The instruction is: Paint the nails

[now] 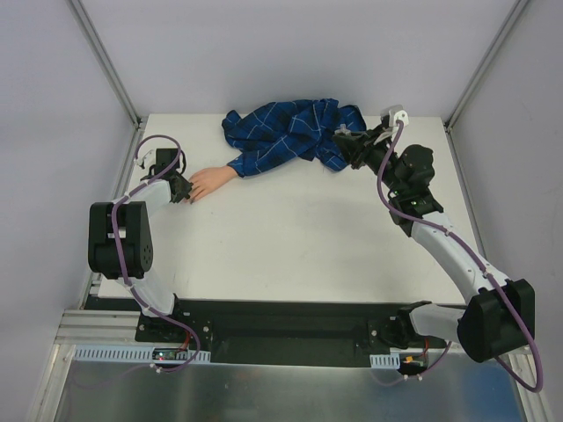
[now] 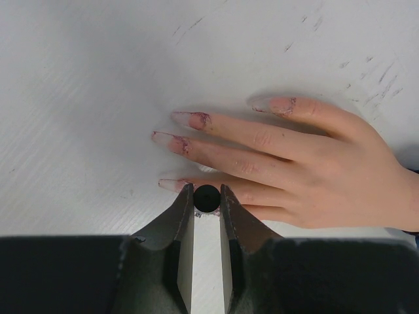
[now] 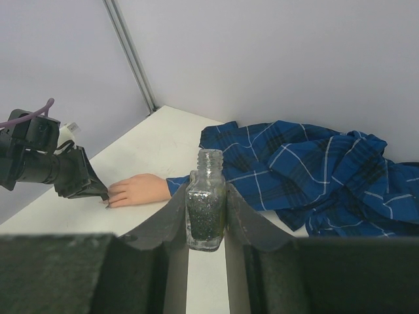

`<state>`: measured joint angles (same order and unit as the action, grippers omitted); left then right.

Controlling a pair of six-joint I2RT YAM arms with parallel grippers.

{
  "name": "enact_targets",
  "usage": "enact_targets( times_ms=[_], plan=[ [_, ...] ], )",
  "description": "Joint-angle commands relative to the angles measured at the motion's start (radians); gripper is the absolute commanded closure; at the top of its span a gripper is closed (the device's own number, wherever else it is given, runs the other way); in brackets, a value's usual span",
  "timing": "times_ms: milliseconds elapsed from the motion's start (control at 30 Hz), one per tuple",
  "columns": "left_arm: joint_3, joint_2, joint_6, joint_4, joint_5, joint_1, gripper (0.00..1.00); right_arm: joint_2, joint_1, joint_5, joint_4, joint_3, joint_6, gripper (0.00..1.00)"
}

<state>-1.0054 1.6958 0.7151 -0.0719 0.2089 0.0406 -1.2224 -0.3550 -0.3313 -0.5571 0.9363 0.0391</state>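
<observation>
**A:** Where are the nails point(image 2: 196, 120)?

**B:** They're at the fingertips of the dummy hand point(image 2: 308, 170). It lies palm-down on the white surface point(image 1: 308, 237) with its fingers spread. The nails show smudged reddish streaks.

**A:** And the left claw point(image 2: 207, 187)?

**B:** It's right over those fingertips, nearly closed, pinching a black round piece point(image 2: 207, 198) just behind one nail.

**A:** What's beyond the hand?

**B:** A blue checked shirt point(image 1: 290, 132), crumpled, running off from the hand's wrist.

**A:** And the right claw point(image 3: 207, 190)?

**B:** It's well apart from the hand, on the far side of the shirt. It's clamped on an uncapped glass bottle point(image 3: 206, 216) of dark glitter, held upright.
</observation>
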Motion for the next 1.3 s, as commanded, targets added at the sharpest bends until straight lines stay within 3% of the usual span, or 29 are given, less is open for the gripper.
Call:
enact_targets(
  times_ms=[0,700,1267],
  plan=[
    [-0.018,-0.015,-0.011,0.027,-0.017,-0.002,1.00,0.001,0.007,-0.028,-0.089,0.002,-0.010,1.00],
    [0.022,-0.093,-0.003,0.024,0.040,-0.013,1.00,-0.006,0.008,-0.046,-0.089,0.006,-0.015,1.00],
    [0.007,-0.041,0.027,-0.005,0.017,-0.015,1.00,-0.002,0.008,-0.048,-0.089,0.002,-0.013,1.00]
  ],
)
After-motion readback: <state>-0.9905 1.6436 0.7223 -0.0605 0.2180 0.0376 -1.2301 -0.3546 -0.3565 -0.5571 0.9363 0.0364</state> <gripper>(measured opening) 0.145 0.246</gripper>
